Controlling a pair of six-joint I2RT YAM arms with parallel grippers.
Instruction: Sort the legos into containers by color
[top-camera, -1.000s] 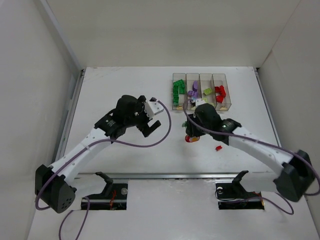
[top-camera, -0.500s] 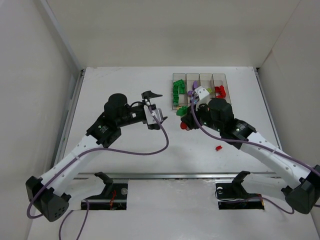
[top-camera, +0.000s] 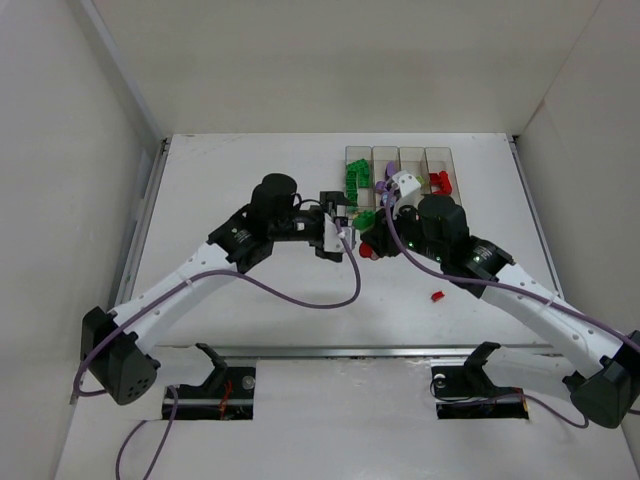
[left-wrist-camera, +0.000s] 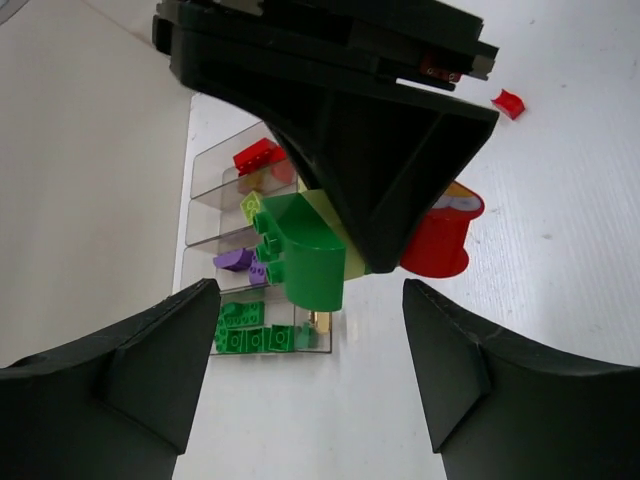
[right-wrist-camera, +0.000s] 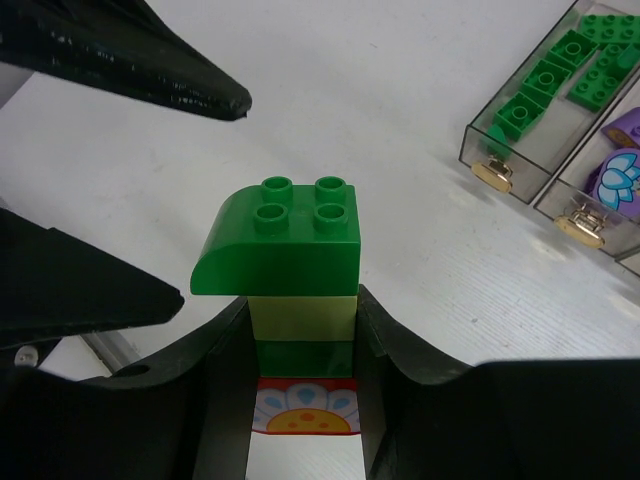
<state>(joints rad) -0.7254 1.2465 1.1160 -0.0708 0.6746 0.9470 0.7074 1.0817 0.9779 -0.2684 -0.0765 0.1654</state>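
The left tool (top-camera: 338, 222) reaches in just near-left of the containers (top-camera: 413, 158). Its jaws stand moderately wide and hold nothing. They are lined up on either side of the green end of the brick stack (right-wrist-camera: 290, 270), probably so that one brick can be pulled off while the other arm steadies the rest.

The stack hangs above the table, just in front of the green container's near end. The right tool (top-camera: 375, 238) grips it narrowly by its lower bricks, which leaves the top brick free to be taken.

From overhead the stack is only a spot of green and red. The right wrist view shows its layers: a curved green brick on top, then pale yellow-green, dark green, and a red piece with a printed sun. That view also shows both left fingers apart from the stack, with no contact.

The left wrist view shows the containers' contents in a row: green, purple, pale yellow-green, red. A loose red brick (top-camera: 437, 296) lies on the table well in front of the red container, unsorted.
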